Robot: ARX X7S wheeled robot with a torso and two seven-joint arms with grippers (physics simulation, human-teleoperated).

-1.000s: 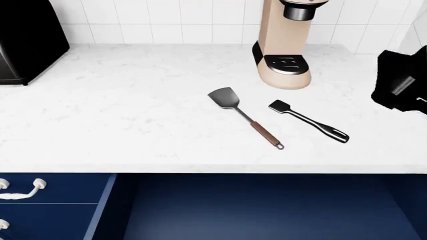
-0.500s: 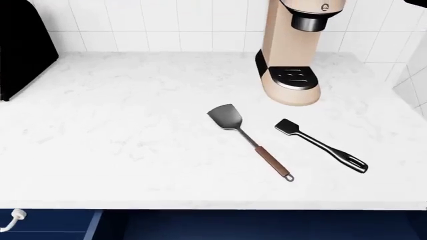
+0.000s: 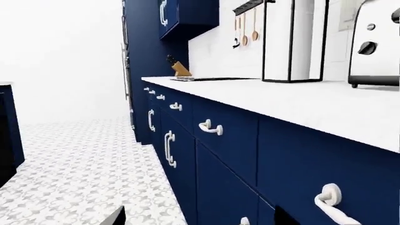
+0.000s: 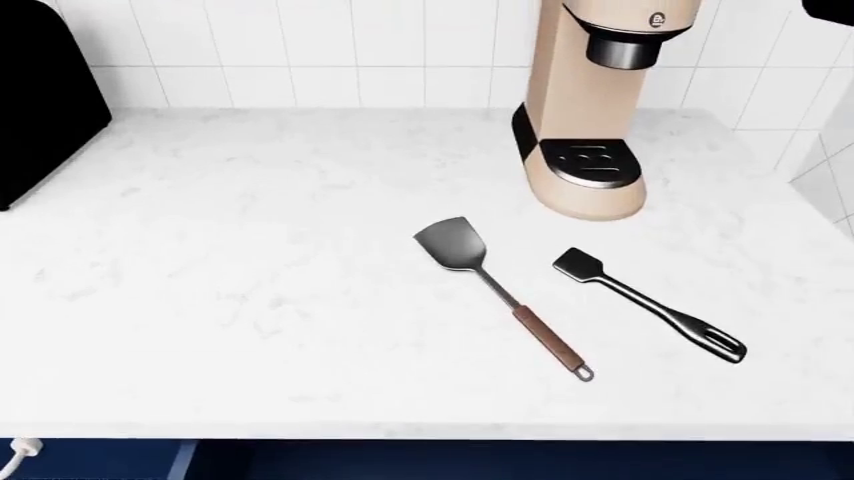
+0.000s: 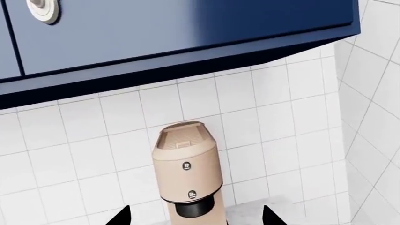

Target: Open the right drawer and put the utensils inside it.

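A round logo badge, lettering unreadable, is seen on the beige coffee machine [image 4: 587,110]. The grey spatula [image 4: 497,292] and black spatula [image 4: 646,303] are laid side by side on the counter [image 4: 240,290], apart. Both grippers are open.

Two spatulas lie on one counter [image 4: 240,260]: one grey spatula [image 4: 497,294] and one black spatula [image 4: 649,303]. One coffee machine [image 4: 598,105] stands there too. Along the cabinets the left wrist view shows one toaster [image 3: 375,44] and one knife block [image 3: 180,68].
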